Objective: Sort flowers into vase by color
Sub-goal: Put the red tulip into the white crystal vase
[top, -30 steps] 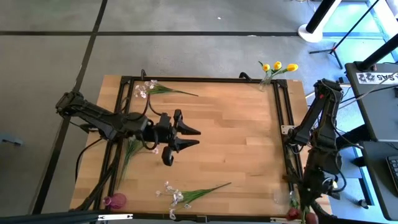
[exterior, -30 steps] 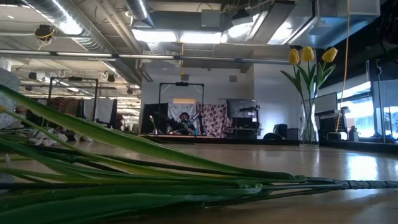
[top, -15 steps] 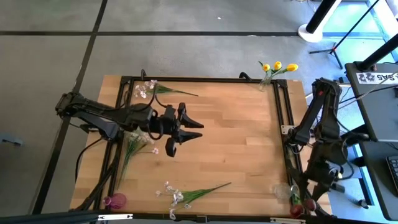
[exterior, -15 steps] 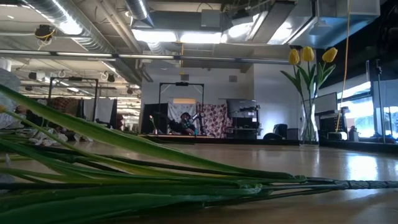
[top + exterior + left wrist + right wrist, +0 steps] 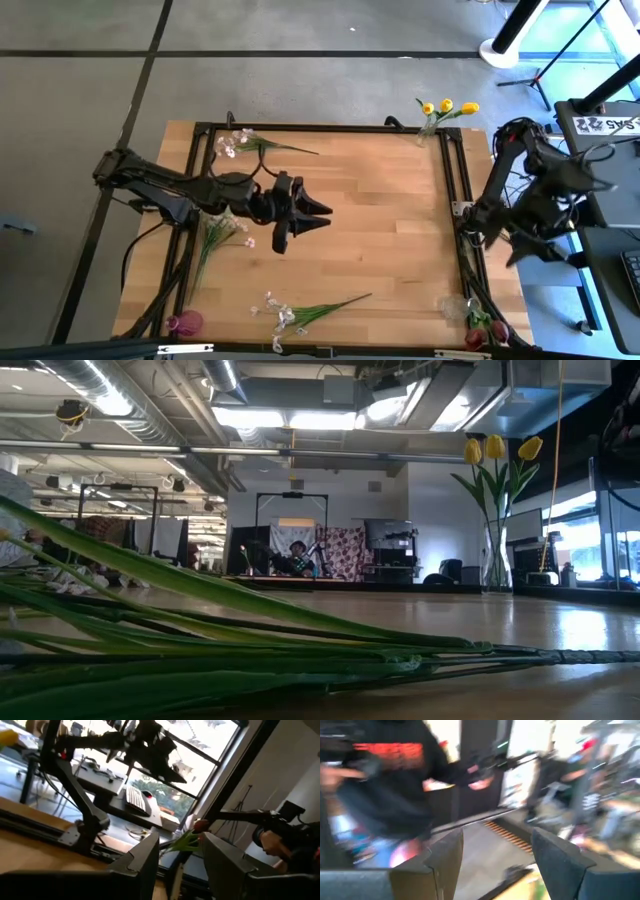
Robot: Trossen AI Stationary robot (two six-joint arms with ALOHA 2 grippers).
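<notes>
Three yellow tulips (image 5: 446, 106) stand in a clear vase (image 5: 496, 560) at the table's far right corner. Dark red tulips (image 5: 486, 331) stand in a vase at the near right corner. Sprays of white-pink blossoms lie flat on the wood: one at the far left (image 5: 240, 142), one under my left arm (image 5: 215, 232), one near the front edge (image 5: 292, 314). My left gripper (image 5: 322, 216) hovers open over the middle of the table, nothing between its fingers (image 5: 145, 855). My right gripper (image 5: 520, 255) is open and empty beyond the table's right edge, fingers (image 5: 445, 855) apart.
A pink round thing (image 5: 185, 322) sits at the near left corner. A black metal frame (image 5: 455, 200) runs along the table's edges. Long green stems (image 5: 250, 630) lie close before the low camera. A person in a dark top (image 5: 385, 780) shows beyond the right arm.
My right arm has drawn back and up from the red tulips' vase at the near right corner, toward the far edge. My left gripper has shifted a little toward the table's right and far edges, staying open.
</notes>
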